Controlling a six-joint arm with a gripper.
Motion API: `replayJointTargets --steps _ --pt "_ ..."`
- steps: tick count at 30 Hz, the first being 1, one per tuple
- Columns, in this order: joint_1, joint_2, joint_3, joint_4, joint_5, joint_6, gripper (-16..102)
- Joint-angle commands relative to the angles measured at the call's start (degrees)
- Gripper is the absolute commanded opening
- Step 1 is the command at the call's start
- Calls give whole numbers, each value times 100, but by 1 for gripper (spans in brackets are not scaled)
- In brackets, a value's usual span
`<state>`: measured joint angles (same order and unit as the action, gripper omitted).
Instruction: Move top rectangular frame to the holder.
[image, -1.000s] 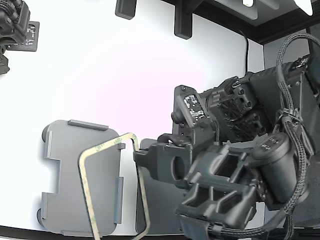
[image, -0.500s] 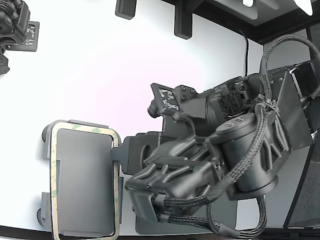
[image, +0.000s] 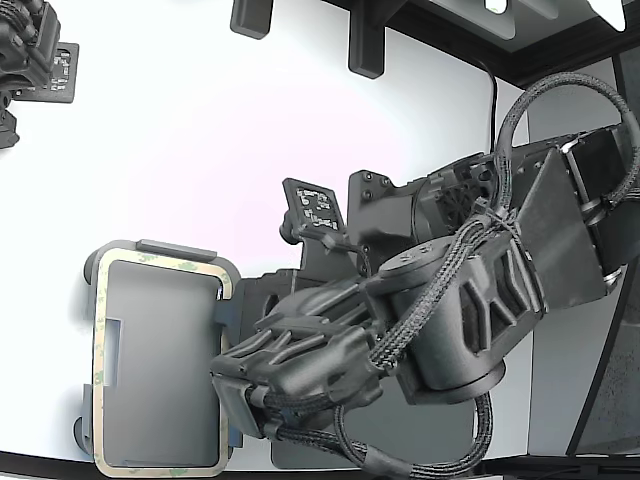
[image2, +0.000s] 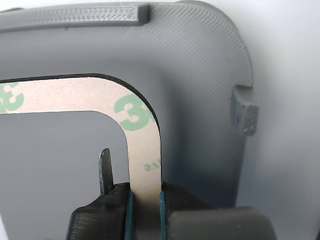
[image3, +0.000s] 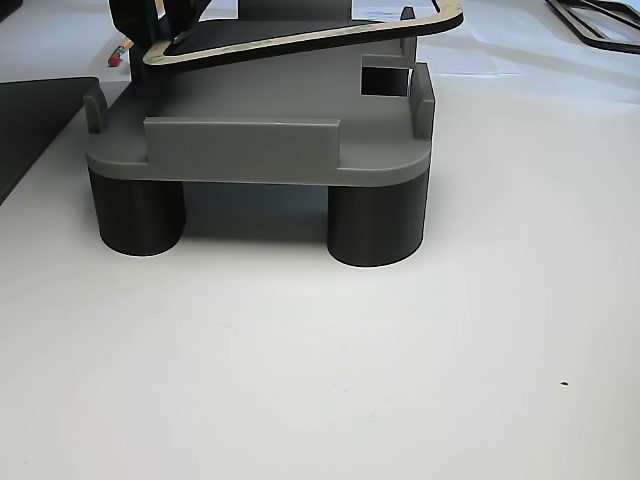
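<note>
The fingers (image2: 145, 202) are shut tight on one thin side of the frame (image2: 142, 150) – it looks light and bendy – over the holder (image2: 200, 75).

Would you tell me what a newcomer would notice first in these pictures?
The bulky black arm fills the exterior view's right, its gripper shut on the tan frame. The frame hangs over the grey holder, tilted in the other view, not seated.

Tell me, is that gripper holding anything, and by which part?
Yes: the gripper pinches the beige frame on one side strip, just beside a rounded corner.
</note>
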<state>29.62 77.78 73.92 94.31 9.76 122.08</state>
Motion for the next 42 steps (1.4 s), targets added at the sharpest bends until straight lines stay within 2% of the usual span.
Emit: replayJointTargets --steps 1,42 --pt "-97 114 -79 44 -18 26 -11" --pt "-193 44 272 18 -229 79 -11"
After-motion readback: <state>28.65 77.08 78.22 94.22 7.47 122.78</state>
